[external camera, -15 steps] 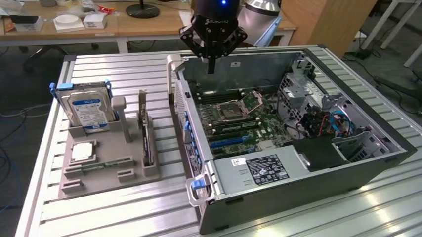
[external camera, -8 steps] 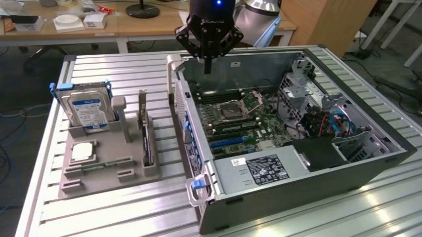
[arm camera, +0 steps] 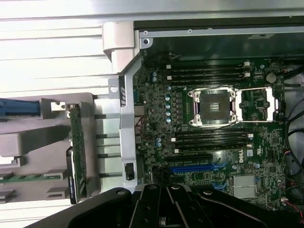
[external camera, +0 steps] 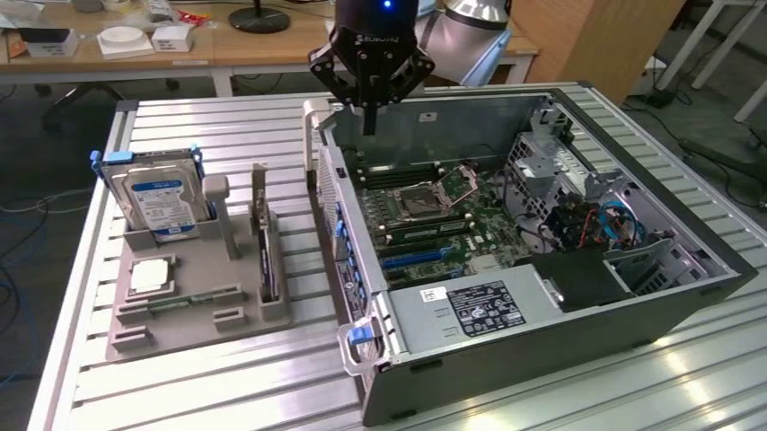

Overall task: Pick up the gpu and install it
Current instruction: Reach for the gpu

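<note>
Hand [external camera: 369, 122] points straight down, its jaws closed together

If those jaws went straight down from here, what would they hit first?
The gripper would likely meet the motherboard inside the open case, near the blue slot; exact depth is unclear.

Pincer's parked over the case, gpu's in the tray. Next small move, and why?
Probably carry the pincer across toward the exterior view's left, to above the grey tray. It hangs shut with nothing in it over the open case, while the gpu stands on edge in that tray, untouched.
</note>
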`<state>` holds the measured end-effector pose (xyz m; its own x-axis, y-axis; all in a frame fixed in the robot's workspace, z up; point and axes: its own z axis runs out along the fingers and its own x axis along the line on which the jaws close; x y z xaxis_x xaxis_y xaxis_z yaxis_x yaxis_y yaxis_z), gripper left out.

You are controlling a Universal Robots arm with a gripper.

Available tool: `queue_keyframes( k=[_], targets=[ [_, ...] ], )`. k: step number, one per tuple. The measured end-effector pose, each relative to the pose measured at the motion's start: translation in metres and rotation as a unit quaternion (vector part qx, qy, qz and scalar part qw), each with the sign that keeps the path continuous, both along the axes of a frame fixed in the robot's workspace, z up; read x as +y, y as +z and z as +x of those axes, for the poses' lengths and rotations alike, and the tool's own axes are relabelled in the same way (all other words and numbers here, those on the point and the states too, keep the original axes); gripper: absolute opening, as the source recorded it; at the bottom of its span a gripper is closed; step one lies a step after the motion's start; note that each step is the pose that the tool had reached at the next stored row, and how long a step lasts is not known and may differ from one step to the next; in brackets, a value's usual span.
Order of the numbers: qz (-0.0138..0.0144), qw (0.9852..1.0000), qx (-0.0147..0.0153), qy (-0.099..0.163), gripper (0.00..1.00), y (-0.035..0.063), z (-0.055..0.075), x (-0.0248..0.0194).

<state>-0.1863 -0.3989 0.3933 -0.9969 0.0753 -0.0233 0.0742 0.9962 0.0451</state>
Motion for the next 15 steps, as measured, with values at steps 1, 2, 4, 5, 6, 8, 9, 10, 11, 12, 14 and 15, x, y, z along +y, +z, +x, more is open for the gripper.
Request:
queue_keyframes(
  k=[1, 2, 4, 5, 6, 8, 9, 10, 11, 12, 14, 15],
  targets=[
    [0.0, 1.0, 0.0, 0.0, 0.1, 0.0, -0.001, 0.0],
    [0.0, 1.0, 0.0, 0.0, 0.1, 0.0, -0.002, 0.0],
    [0.0, 1.0, 0.0, 0.0, 0.1, 0.0, -0.004, 0.0],
    [0.0, 1.0, 0.0, 0.0, 0.1, 0.0, -0.006, 0.0],
    [0.0, 1.0, 0.0, 0.0, 0.1, 0.0, -0.007, 0.0],
    [0.0, 1.0, 0.0, 0.0, 0.1, 0.0, -0.009, 0.0],
    [0.0, 1.0, 0.0, 0.0, 0.1, 0.0, -0.01, 0.0],
    [0.0, 1.0, 0.0, 0.0, 0.1, 0.0, -0.011, 0.0],
    [0.0, 1.0, 0.0, 0.0, 0.1, 0.0, -0.012, 0.0],
    [0.0, 1.0, 0.0, 0.0, 0.1, 0.0, -0.014, 0.0],
    [0.0, 1.0, 0.0, 0.0, 0.1, 0.0, -0.016, 0.0],
    [0.0, 1.0, 0.0, 0.0, 0.1, 0.0, -0.017, 0.0]
  ],
)
